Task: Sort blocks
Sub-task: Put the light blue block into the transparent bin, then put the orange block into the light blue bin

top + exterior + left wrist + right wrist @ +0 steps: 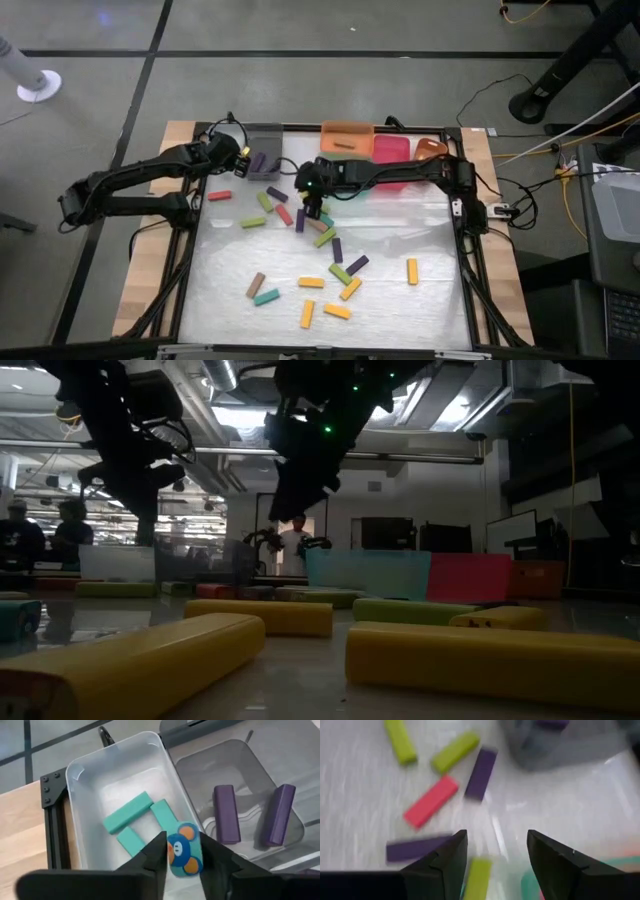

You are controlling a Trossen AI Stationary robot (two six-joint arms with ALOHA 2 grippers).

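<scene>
My left gripper (183, 837) (243, 155) hovers over a clear bin (75, 780) at the table's far left. The bin holds teal blocks (127, 812). One more teal block, with a blue-and-orange sticker (184, 854) on its near end, sits between the parted fingers. My right gripper (497, 834) (312, 208) is open above loose blocks on the table's far middle. Just beneath it lies a green block (477, 877), with a purple one (415, 849) and a red one (431, 801) close by. My left gripper's fingers (156, 855) stand on either side of the sticker end (172, 865) of the teal block, slanting down into the clear bin. Whether they touch the block, I cannot tell. The block's far end (162, 812) points down among the other teal blocks.
A grey bin (200, 750) beside the clear one holds two purple blocks (226, 812). Orange (347, 138) and pink (392, 150) bins line the far edge. Yellow, green, purple, brown and teal blocks (338, 290) lie scattered over the table's middle and near part.
</scene>
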